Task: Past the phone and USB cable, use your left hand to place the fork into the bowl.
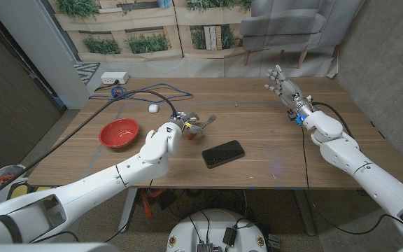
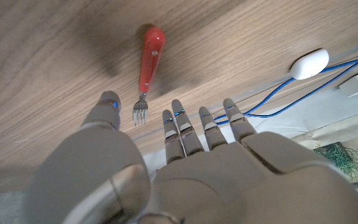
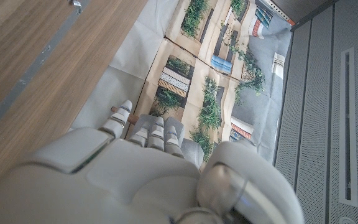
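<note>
The task is at its beginning, I think: the fork (image 2: 146, 70) with the red handle lies on the desk (image 1: 271, 143), not yet grasped, between the black phone (image 1: 223, 153) and the red bowl (image 1: 119, 132). The left hand (image 1: 165, 138) hovers over it, fingers (image 2: 178, 127) apart, holding nothing. Grasp, carry and release into the bowl remain. The left wrist view shows the fork clearly; in the head view the hand mostly covers it. The right hand (image 1: 283, 87) waits open, well apart.

No text, label, brand, number or sign can be read anywhere: the phone (image 1: 223, 153) at 6 o'clock on the worktop (image 1: 271, 140) shows a blank dark screen.
</note>
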`<state>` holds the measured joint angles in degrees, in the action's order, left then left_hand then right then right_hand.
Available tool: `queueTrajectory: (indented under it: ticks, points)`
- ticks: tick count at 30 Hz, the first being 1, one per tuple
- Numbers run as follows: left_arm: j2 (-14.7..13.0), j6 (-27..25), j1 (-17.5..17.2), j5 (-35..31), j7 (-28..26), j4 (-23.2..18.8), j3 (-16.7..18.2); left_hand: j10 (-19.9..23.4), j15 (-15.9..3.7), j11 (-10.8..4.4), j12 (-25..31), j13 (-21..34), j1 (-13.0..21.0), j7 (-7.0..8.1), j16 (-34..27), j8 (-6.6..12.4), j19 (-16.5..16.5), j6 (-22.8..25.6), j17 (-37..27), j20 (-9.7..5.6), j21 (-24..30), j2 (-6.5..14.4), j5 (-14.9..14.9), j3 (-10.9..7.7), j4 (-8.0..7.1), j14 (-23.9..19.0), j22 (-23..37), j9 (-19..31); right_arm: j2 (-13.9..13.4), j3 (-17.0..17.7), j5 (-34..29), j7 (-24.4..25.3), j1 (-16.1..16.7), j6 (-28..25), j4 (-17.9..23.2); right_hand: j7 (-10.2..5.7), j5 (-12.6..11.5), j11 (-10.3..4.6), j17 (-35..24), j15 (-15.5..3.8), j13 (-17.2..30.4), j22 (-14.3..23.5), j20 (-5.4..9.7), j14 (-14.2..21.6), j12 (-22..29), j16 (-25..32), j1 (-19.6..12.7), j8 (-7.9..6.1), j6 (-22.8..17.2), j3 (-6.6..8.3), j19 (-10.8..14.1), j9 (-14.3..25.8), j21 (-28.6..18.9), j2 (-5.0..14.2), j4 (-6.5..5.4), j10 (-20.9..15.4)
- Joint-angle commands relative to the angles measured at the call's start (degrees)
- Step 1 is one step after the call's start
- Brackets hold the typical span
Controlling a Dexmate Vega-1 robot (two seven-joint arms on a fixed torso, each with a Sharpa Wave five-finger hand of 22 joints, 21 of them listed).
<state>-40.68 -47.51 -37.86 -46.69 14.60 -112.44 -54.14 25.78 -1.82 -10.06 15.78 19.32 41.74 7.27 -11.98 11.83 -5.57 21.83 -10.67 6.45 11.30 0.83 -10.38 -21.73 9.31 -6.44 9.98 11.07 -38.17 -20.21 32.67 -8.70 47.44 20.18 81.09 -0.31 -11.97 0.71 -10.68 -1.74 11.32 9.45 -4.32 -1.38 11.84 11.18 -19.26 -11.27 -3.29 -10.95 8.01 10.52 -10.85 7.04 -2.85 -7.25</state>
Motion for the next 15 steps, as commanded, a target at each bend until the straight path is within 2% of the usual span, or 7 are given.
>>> queueTrajectory:
  ticks: [1, 9, 14, 15]
  points:
    - [-0.18, -2.68, 0.72, -3.33, 4.2, -0.57, -1.31, -0.07, 0.36, 0.24, -0.34, 0.33, 0.93, -0.59, -0.09, 0.01, 0.08, 0.12, -0.05, 0.8, -0.09, 0.4, 0.09, -0.68, 0.06, -0.14, 0.19, 0.2, -0.4, 0.34, 0.27, -0.08, 0.74, 0.25, 0.62, 0.07, 0.07, -0.13, -0.07, -1.14, 0.3, 0.27, 0.12, 0.11, -0.02, 0.05, -0.1, -0.05, -0.57, 0.19, -0.13, 0.34, 0.08, 0.06, -0.21, -0.45]
    - [0.01, -2.46, 0.45, -3.81, 4.94, -0.65, -1.17, 0.76, -0.16, -0.01, -0.18, 0.52, 1.29, 0.16, -0.15, 0.53, -0.08, 1.71, -0.06, 0.15, -0.03, 0.0, 0.35, -0.27, -0.11, -0.39, 0.18, 0.24, -0.6, 0.58, 0.32, -0.1, 1.08, 0.56, 0.79, 0.1, 0.07, -0.2, -0.07, -1.13, 0.3, 0.27, 0.11, 0.06, -0.03, 0.03, -0.09, -0.05, -0.58, 0.22, -0.13, 0.34, 0.08, 0.07, -0.22, -0.44]
    - [0.35, -2.53, 0.34, -4.13, 5.33, -0.58, -1.13, 1.02, -0.02, -0.04, -0.17, 0.6, 1.27, 0.19, -0.12, 0.56, 0.0, 2.06, -0.07, 0.29, -0.07, -0.17, 0.39, -0.01, -0.26, -0.35, 0.18, 0.24, -0.84, 0.88, 0.55, -0.09, 1.51, 0.69, 1.04, 0.04, 0.07, -0.24, -0.07, -1.16, 0.3, 0.27, 0.12, 0.08, -0.05, 0.03, -0.1, -0.03, -0.55, 0.25, -0.13, 0.34, 0.08, 0.09, -0.21, -0.42]
    - [0.38, -2.43, 0.32, -4.22, 5.29, -0.53, -1.16, 1.06, -0.03, -0.06, -0.17, 0.62, 1.27, 0.2, -0.11, 0.56, -0.01, 2.12, -0.07, 0.33, -0.07, -0.17, 0.4, 0.02, -0.3, -0.34, 0.18, 0.24, -0.91, 0.95, 0.62, -0.07, 1.61, 0.66, 1.12, 0.05, 0.07, 0.11, -0.07, -1.15, 0.3, 0.27, 0.12, 0.07, -0.05, 0.03, -0.09, -0.02, -0.53, 0.26, -0.12, 0.34, 0.08, 0.1, -0.22, -0.42]
